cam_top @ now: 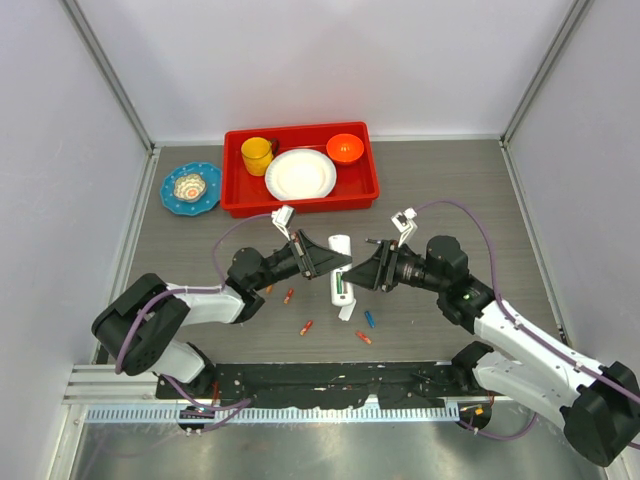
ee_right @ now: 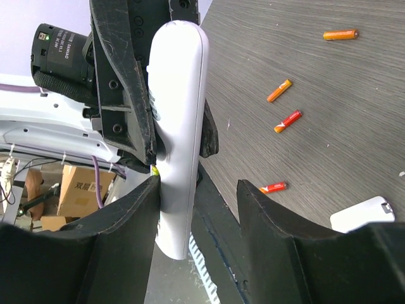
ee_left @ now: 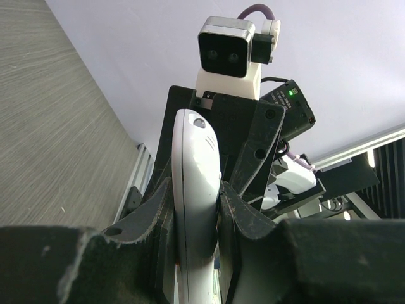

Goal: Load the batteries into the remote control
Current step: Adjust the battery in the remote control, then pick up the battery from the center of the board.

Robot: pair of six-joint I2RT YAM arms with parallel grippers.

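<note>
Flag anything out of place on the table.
Several batteries lie scattered on the table, pointing different ways, and a white cover piece lies apart from the remote control held in the left gripper.

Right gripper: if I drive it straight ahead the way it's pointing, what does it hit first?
Most likely the remote control, which stands between the right gripper's open fingers, close to one of them. Right behind it is the left gripper, clamped on the remote; depth there is hard to judge.

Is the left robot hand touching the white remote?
Touching. The left wrist view shows the remote control squeezed inside the left gripper, which presses tight against both of its sides with no gap.
</note>
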